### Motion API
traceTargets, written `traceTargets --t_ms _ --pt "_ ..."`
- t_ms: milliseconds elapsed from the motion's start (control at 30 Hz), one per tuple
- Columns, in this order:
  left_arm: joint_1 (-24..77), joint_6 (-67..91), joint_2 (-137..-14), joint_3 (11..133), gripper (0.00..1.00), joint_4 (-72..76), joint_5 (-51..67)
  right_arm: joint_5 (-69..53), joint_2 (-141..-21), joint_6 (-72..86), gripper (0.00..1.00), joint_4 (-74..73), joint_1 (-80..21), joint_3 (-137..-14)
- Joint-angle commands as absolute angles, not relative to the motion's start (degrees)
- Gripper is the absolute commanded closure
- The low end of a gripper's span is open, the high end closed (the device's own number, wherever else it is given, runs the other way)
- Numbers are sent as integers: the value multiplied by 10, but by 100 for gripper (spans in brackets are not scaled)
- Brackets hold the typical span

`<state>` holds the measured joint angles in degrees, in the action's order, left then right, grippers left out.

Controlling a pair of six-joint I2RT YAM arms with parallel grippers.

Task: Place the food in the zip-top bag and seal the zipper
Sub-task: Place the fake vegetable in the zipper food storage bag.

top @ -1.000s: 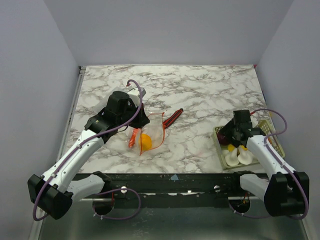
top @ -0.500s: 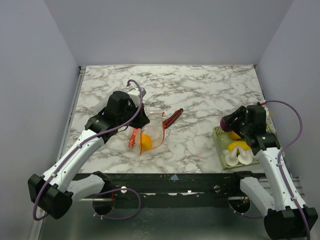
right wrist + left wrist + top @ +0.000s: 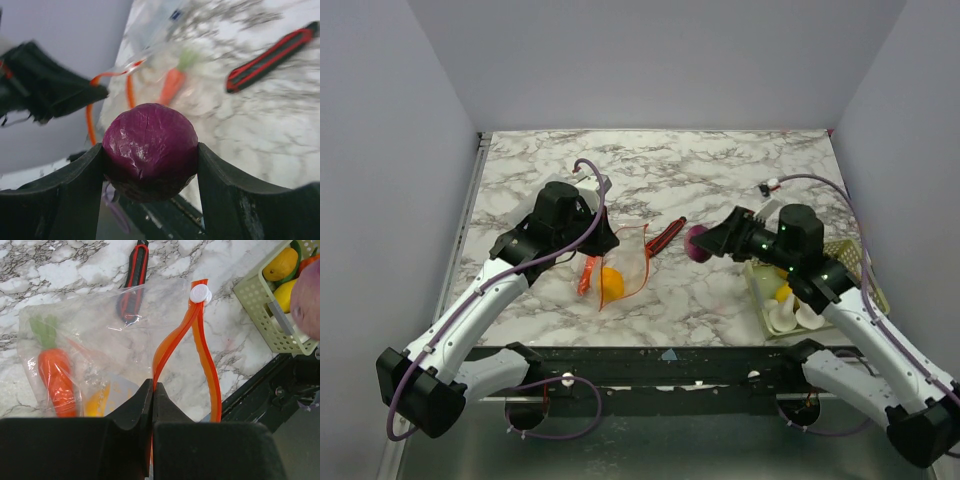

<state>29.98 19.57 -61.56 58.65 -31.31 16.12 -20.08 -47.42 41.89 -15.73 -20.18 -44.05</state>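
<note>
a: what is the right gripper (image 3: 150, 172) doing?
b: its fingers are clamping the purple onion (image 3: 150, 147). half a second ago it was over the basket (image 3: 848, 252); now i'm carrying it above the table (image 3: 720, 180), near the red-and-black stick (image 3: 665, 235).
a: and the left?
b: the left gripper (image 3: 152, 390) is still pinching the zipper (image 3: 199, 340), jaws closed on it, holding the zip-top bag (image 3: 95, 335) open where it was. a carrot (image 3: 56, 380) and a yellow piece (image 3: 97, 401) are lying inside.

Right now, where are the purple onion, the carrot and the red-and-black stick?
purple onion (image 3: 150, 150), right wrist view, its middle.
carrot (image 3: 55, 380), left wrist view, orange body.
red-and-black stick (image 3: 137, 270), left wrist view, upper half.
</note>
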Motion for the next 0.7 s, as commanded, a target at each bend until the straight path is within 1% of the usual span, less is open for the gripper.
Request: traceTargets --t_ms 0,133,233,433,567,667 --pt "295 198 -614 585 100 -299 166 -150 -536 415 88 -79 -379 -484" --pt "295 197 -617 587 100 -303 164 -68 -621 381 88 -54 -516 -530" --pt "295 197 -613 584 100 -301 160 -13 -678 358 88 -58 -578 -565" --pt "295 199 -608 584 100 -297 166 71 -760 333 88 -70 -617 -605" --pt "295 199 -596 579 100 -290 167 164 -785 369 88 -62 -622 -599" --pt "295 198 -582 571 100 -273 184 203 -797 396 88 -25 -630 -589"
